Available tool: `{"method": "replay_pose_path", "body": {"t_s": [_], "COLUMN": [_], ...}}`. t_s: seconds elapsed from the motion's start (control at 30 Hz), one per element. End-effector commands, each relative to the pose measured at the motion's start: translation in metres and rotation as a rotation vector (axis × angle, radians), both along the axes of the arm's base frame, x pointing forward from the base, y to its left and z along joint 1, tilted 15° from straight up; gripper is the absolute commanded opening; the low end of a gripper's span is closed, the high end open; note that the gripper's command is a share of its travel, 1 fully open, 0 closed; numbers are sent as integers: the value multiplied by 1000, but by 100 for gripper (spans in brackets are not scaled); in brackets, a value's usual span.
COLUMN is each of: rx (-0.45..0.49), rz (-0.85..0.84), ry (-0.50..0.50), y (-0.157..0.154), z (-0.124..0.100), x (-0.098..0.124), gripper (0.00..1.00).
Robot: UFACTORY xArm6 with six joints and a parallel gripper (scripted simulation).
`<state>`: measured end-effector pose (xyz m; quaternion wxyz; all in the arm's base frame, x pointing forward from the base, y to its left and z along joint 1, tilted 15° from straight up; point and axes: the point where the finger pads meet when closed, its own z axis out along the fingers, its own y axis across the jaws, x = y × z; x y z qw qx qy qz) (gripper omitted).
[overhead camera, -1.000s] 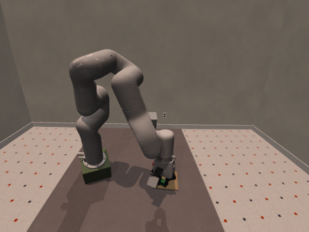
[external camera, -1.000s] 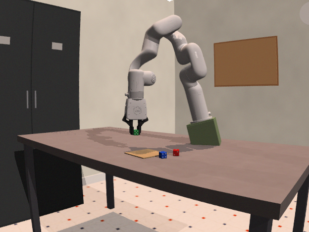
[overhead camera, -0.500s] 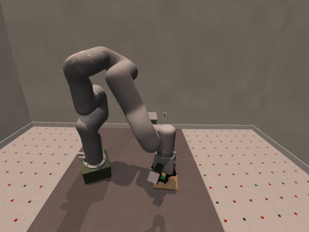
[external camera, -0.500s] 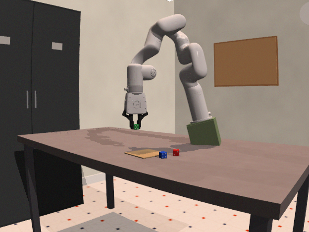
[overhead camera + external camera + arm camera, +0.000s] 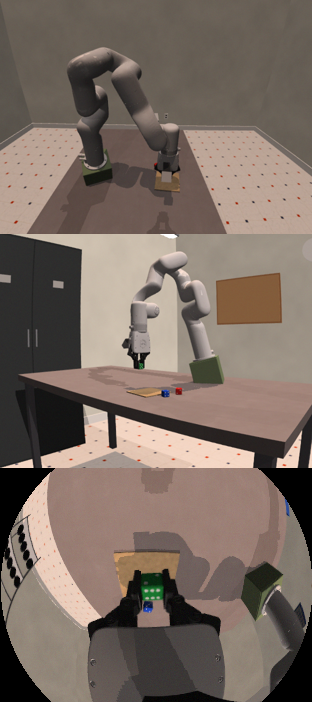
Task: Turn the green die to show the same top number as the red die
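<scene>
In the top view the grey six-joint arm (image 5: 131, 100) bends down from its green box-shaped base (image 5: 108, 175) at lower left of centre to the flat tan square mat (image 5: 173, 186) just right of centre. The wrist housing hides the gripper and what it carries; only a sliver of the small red die (image 5: 155, 164) shows at the housing's left edge.

In the exterior view the black two-finger gripper (image 5: 139, 364) hangs left of centre, well above the brown table top (image 5: 226, 405), its jaws narrowed onto the small green die with white pips (image 5: 141, 365). The die is in the air, not resting on anything. Lower, the mat lies flat, the small blue die (image 5: 165, 393) just beside its right corner and the red die near that, apart from it.

In the wrist view the green die sits pinched between the fingers at centre, mat below it, blue die peeking by the fingertips.

My judgement of risks: released from this height, the die could bounce, roll off the mat, knock the close-by blue die, or settle on a wrong face. Which face would end on top cannot be read here.
</scene>
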<state>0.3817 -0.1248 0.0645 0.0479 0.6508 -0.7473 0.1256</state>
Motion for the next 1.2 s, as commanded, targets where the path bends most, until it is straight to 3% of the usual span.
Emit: {"method": "replay_pose_path", "body": {"t_s": [0.0, 0.97, 1.17], "rx": [1, -79, -88], "rz": [113, 925, 1008], "ry": [30, 236, 257], "y": [7, 62, 69], "z": [-1, -18, -20], "x": [6, 33, 36], "gripper": [21, 21, 21]}}
